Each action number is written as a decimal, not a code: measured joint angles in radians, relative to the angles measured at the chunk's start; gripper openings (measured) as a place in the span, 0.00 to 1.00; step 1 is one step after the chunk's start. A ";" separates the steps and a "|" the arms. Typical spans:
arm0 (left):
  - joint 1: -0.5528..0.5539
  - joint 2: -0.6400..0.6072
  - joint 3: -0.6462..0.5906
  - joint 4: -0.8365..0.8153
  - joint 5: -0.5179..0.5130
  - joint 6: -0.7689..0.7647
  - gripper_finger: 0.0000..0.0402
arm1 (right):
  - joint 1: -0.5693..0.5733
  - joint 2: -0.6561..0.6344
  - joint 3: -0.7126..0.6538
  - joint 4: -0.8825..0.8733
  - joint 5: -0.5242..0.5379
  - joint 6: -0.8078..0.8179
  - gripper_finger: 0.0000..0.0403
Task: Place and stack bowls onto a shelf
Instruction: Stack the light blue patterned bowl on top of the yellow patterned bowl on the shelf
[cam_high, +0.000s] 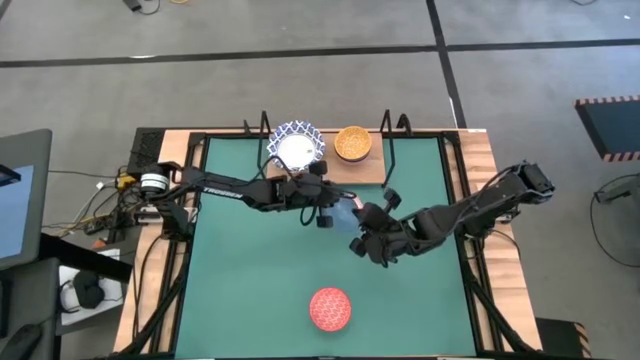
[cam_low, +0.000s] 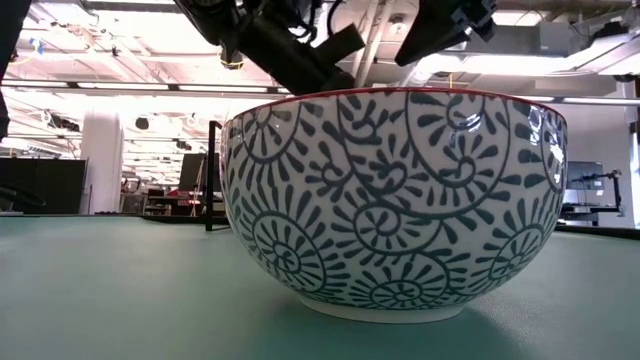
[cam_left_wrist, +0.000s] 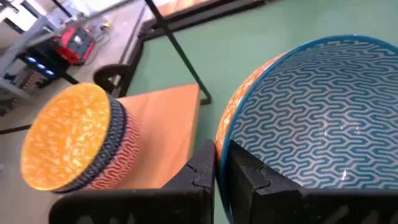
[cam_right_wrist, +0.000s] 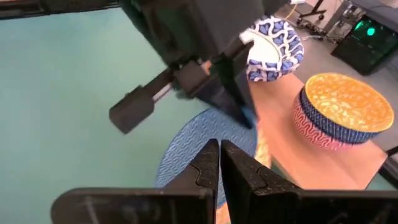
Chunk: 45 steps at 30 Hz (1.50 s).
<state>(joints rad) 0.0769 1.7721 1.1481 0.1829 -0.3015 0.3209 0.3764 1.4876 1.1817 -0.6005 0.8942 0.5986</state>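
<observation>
A light blue bowl (cam_left_wrist: 323, 112) with a wavy pattern inside and an orange outer wall hangs tilted above the green mat, just in front of the shelf (cam_high: 366, 170). My left gripper (cam_high: 324, 208) is shut on it; my right gripper (cam_high: 362, 238) is nearly shut but holds nothing. On the wooden shelf board stand a white bowl with a blue pattern (cam_high: 296, 147) and a yellow-orange bowl (cam_high: 352, 143). A red bowl (cam_high: 330, 308) rests on its foot on the mat near the front edge. My left gripper pinches the bowl's rim (cam_left_wrist: 221, 144), one finger inside the bowl and one against its orange outer wall. The fingers come from the table's left, slanting down. The bowl is tilted and clear of the mat. My right gripper has its two fingers together by the bowl, with no rim between them, coming from the table's right and slanting down.
The shelf's thin black wire posts (cam_high: 388, 125) rise at the board's ends. The red bowl, grey-blue patterned on the outside, fills the low view (cam_low: 400, 200). Bare green mat (cam_high: 240, 270) lies to the left and right of the red bowl.
</observation>
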 joint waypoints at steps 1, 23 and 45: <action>0.000 0.000 0.000 0.006 -0.005 0.000 0.01 | 0.005 0.000 0.000 -0.011 0.001 0.030 0.11; 0.410 0.117 0.604 -0.466 0.162 -0.186 0.01 | 0.150 0.007 -0.174 -0.008 -0.250 0.496 0.09; 0.466 0.354 0.771 -0.601 0.286 -0.290 0.20 | 0.195 0.007 -0.174 -0.028 -0.273 0.502 0.09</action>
<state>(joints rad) 0.5430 2.1264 1.9186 -0.4185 -0.0155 0.0313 0.5711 1.4948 1.0077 -0.6280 0.6214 1.1004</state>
